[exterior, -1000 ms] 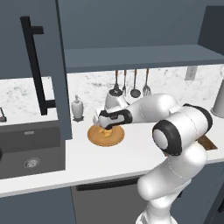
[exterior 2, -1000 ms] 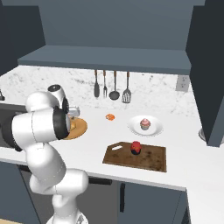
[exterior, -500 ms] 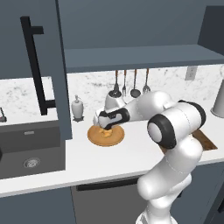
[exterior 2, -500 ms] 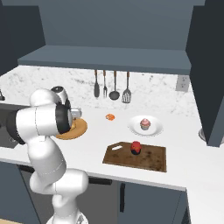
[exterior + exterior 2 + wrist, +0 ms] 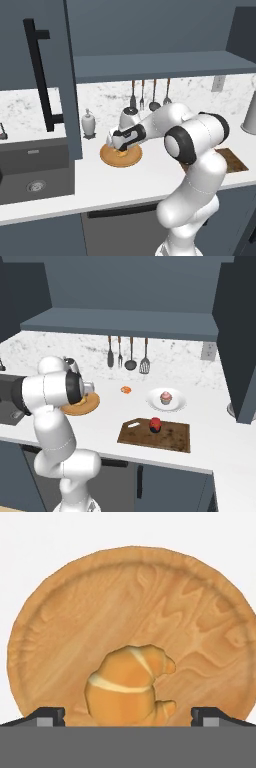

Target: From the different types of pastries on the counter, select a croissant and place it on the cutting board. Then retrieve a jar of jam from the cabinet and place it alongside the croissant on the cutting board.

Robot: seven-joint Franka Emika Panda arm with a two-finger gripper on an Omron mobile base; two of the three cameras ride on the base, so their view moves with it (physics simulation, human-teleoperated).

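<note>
Sink (image 5: 30, 170), far left, inset in counter (image 5: 125, 182). Round tan plate (image 5: 65, 627), left of centre, bearing croissant (image 5: 131, 684). Gripper (image 5: 128, 716) poised just over croissant, fingers spread wide to either side, nothing held. Orange glazed piece (image 5: 126, 389) and cupcake (image 5: 166, 397) further right. Cutting board (image 5: 172, 437), near right, carrying a dark-red jar (image 5: 155, 424). Step judged: croissant pick. Next: descend, close on pastry, lift, carry right to board.
</note>
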